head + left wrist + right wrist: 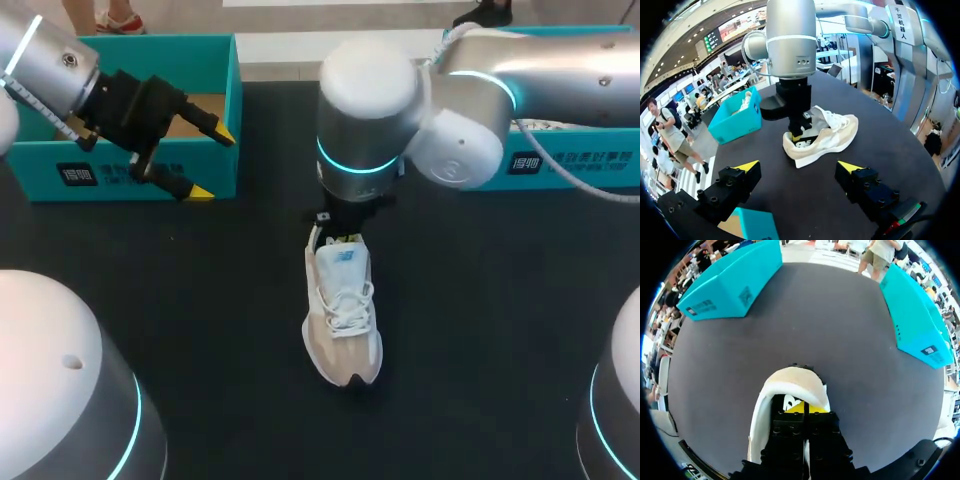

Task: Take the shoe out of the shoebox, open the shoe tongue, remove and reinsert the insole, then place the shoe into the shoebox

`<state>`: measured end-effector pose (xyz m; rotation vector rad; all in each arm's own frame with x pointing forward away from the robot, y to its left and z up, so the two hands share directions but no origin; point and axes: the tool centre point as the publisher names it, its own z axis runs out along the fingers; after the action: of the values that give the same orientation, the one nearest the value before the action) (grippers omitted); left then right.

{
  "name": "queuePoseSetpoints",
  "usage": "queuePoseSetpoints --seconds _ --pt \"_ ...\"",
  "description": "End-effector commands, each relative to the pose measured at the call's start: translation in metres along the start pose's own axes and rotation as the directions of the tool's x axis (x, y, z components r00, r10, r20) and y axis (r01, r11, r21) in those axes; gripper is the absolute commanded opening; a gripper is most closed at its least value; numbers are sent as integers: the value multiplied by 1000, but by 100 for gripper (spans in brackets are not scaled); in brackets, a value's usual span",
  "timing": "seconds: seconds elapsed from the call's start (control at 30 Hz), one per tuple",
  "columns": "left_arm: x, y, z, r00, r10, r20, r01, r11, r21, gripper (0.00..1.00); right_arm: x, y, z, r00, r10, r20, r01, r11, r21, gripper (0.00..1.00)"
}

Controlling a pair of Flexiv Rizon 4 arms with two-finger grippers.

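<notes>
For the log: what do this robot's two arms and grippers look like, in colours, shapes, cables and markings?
Both the left arm and the right arm are rounded silver-grey metal tubes with white joint caps and glowing cyan rings. A white cable runs along the right arm. The left gripper and the right gripper are black, blocky bodies with two fingers ending in bright yellow wedge tips.

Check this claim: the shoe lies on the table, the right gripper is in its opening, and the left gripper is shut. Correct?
No: the left gripper is open, tips wide apart, as the left wrist view shows. The rest holds.
</notes>
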<state>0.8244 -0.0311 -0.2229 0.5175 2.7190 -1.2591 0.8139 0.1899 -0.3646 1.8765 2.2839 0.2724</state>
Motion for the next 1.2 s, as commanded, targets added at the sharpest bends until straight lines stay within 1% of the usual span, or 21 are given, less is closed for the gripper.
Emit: queuePoseSetpoints --seconds 0.03,0.07,0.1,0.13,0.2,0.23,0.37,0.43,0.5,0.63,0.73,0.77,0.9,0.93,1.0,1.03,1.1,1.13,1.2 --pt "0 0 0 1000 0 -2 0 1000 -4 100 15 4 29 1000 8 8 -7 1000 -29 0" --pt "0 0 0 1000 0 -2 0 1000 -4 100 17 4 35 1000 8 -6 -8 1000 -27 0" --pt "0 0 0 1000 0 -2 0 1000 -4 100 20 4 38 1000 13 -4 -13 999 -45 0" --pt "0 0 0 1000 0 -2 0 1000 -4 100 22 2 43 1000 5 -8 -5 1000 -21 0" --pt "0 0 0 1000 0 -2 0 1000 -4 100 26 -3 51 1000 10 -12 -10 1000 -18 0" --pt "0 0 0 1000 0 -2 0 1000 -4 100 28 -6 54 1000 11 -10 -11 1000 3 0" --pt "0 0 0 1000 0 -2 0 1000 -4 100 29 -19 56 999 29 -16 -28 999 24 0" --pt "0 0 0 1000 0 -2 0 1000 -4 100 29 -24 53 999 37 -13 -37 999 30 0" --pt "0 0 0 1000 0 -2 0 1000 -4 100 28 -25 46 999 40 -4 -40 999 30 0" --pt "0 0 0 1000 0 -2 0 1000 -4 100 25 -24 24 999 32 8 -32 999 33 0" --pt "0 0 0 1000 0 -2 0 1000 -4 100 22 -24 9 1000 4 -4 -4 997 72 0" --pt "0 0 0 1000 0 -2 0 1000 -4 100 21 -24 3 1000 3 -4 -3 998 69 0" --pt "0 0 0 1000 0 -2 0 1000 -4 100 19 -29 -14 999 -16 -33 20 990 143 0" --pt "0 0 0 1000 0 -2 0 1000 -4 100 18 -31 -19 1000 -10 -27 14 988 152 0" --pt "0 0 0 1000 0 -2 0 1000 -4 100 18 -35 -26 998 -26 -49 36 977 212 0" --pt "0 0 0 1000 0 -2 0 1000 -4 100 17 -37 -29 999 -20 -50 31 974 226 0" --pt "0 0 0 1000 0 -2 0 1000 -4 100 17 -41 -32 996 -12 -89 34 965 258 0" --pt "0 0 0 1000 0 -2 0 1000 -4 100 17 -43 -33 997 -2 -79 23 963 267 0" --pt "0 0 0 1000 0 -2 0 1000 -4 100 18 -48 -33 994 1 -107 32 953 301 0"
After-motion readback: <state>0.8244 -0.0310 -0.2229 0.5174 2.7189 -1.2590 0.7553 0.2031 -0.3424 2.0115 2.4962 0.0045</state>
